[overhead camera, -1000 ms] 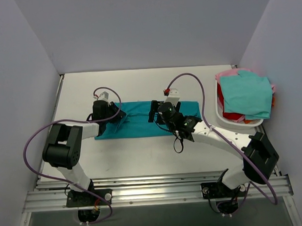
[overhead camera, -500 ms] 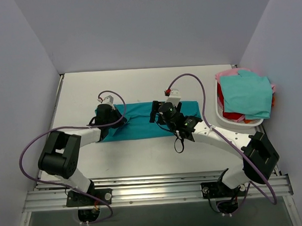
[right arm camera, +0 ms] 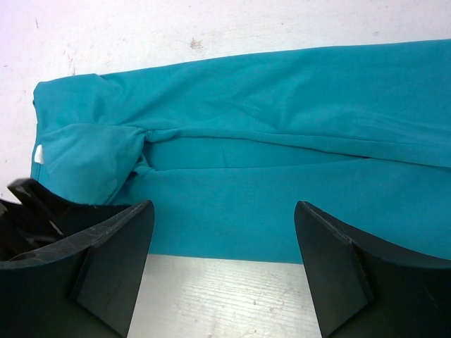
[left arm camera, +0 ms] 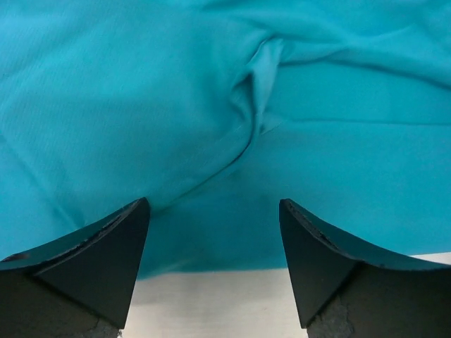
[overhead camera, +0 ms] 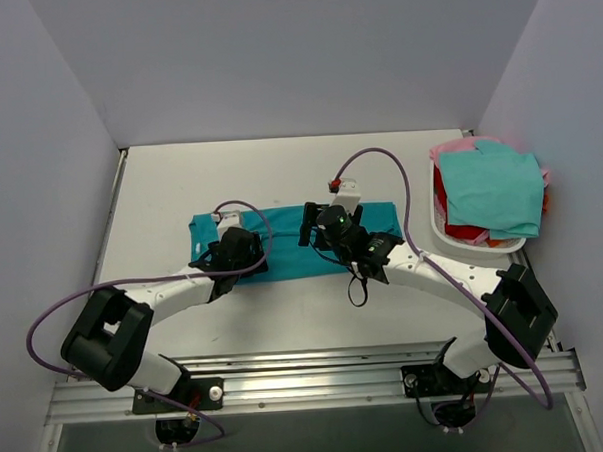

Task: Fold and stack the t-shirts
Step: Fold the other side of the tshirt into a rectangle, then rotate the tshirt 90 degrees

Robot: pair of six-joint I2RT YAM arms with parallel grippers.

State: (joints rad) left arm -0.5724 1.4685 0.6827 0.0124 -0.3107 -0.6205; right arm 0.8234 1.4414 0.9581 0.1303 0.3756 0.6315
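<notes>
On the table: the teal shirt lies flat near the middle, folded into a long band that runs left to right.
Teal shirt, detail: one long crease runs along the band – the near edge is straight and lies on bare tabletop.
Left claw: released. The fingers stand wide apart low over the left part of the band, with no cloth between them.
Left wrist view: a puckered fold of the teal shirt sits just ahead of the left claw.
Right claw: released. It hovers over the right-centre part of the band and grips nothing.
Right wrist view: the near edge of the shirt crosses the gap of the right claw.
Basket: white, at the table's right edge, well apart from the teal shirt.
Basket contents: an aqua-green shirt on top, a red shirt beneath it and a pink shirt at the far rim – all loosely piled.
</notes>
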